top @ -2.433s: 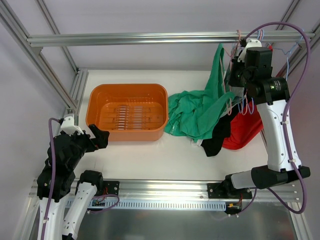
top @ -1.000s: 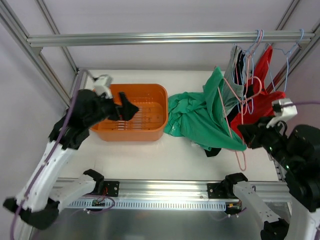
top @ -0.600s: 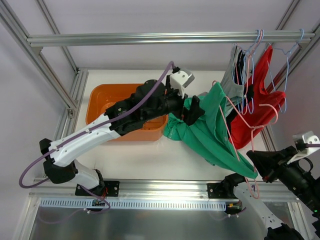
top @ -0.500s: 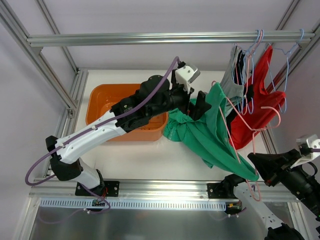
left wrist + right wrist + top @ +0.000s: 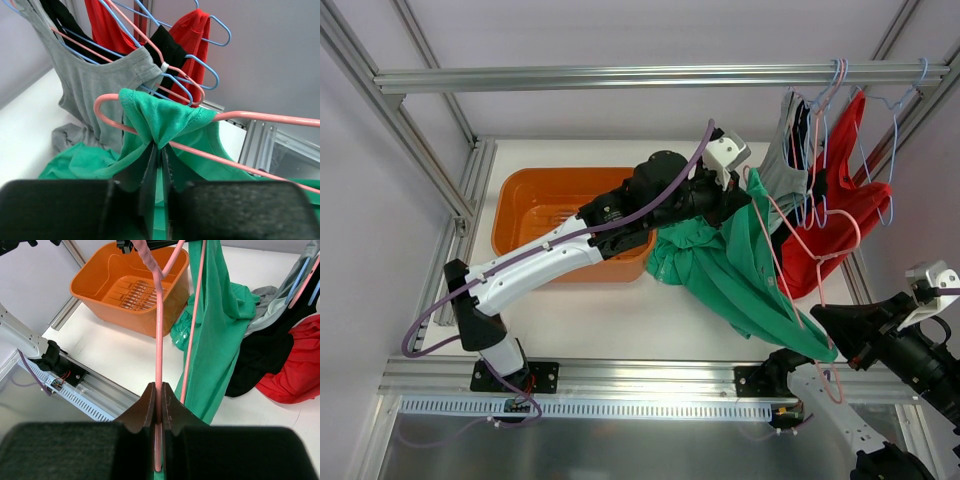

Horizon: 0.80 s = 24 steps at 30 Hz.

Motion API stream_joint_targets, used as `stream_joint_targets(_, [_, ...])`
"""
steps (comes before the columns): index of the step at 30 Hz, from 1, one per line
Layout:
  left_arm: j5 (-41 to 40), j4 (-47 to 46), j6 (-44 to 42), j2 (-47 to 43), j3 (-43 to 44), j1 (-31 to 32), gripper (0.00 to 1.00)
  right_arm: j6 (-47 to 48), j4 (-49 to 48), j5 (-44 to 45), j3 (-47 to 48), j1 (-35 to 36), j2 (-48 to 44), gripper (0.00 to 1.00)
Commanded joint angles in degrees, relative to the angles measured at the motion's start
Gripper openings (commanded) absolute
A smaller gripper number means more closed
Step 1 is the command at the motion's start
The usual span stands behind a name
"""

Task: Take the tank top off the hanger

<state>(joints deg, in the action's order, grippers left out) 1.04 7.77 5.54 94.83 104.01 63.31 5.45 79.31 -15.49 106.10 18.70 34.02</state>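
The green cotton tank top (image 5: 160,117) hangs by one strap, looped over the curved shoulder end of the thin pink wire hanger (image 5: 260,118). The rest of the fabric drapes down toward the near right and trails onto the white bench (image 5: 620,310). You cannot tell from these views whether the second strap is on the wire.

To do this step well, treat the hanger as the fixed part and the strap as the moving part. Hold the wire steady, then draw the pinched strap outward past the rounded bend rather than straight down, where the fabric would only tighten on the wire. Move slowly. The grey ribbed tank top (image 5: 100,80) and the red top (image 5: 845,215) hang just beside the strap on the far right, under the aluminium rail (image 5: 620,77), and a wide sweep could snag them.

Your left pincer (image 5: 160,150) is clamped on the green strap, pinching a fold directly under the wire at the hanger's far end. Your right pincer (image 5: 159,390) is closed on the pink wire itself at the near right edge of the bench, well apart from the left one, with the green fabric hanging just beside it. The orange plastic basket (image 5: 570,172) sits to the left.
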Motion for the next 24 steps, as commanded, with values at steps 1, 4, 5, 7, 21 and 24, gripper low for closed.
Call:
stream_joint_targets(1, [-0.42,-3.99,-0.18,-0.61,1.73,0.06,0.00,0.08,-2.32,-0.34,0.42,0.81,0.96,0.00])
stream_joint_targets(4, [-3.56,-4.34,0.17,-1.75,0.41,0.15,0.00,0.17,-2.32,-0.24,-0.81,0.99,0.70,0.00])
stream_joint_targets(5, [-4.54,-4.52,0.09,-2.10,0.06,0.06,0.00,0.17,-2.32,-0.42,-0.99,0.99,0.61,0.00])
stream_joint_targets(7, [-7.70,-4.69,0.43,-2.71,-0.38,0.06,0.00,0.52,-2.32,0.10,-1.77,1.08,0.08,0.00])
stream_joint_targets(21, [-31.50,-3.73,4.66,-16.59,-9.16,0.06,0.00,4.48,-6.53,-16.67,-2.94,4.42,-6.16,0.00])
stream_joint_targets(24, [-21.55,-3.73,6.84,-24.76,-16.53,0.06,0.00,4.21,-10.48,-17.21,-1.52,4.50,-6.95,0.00])
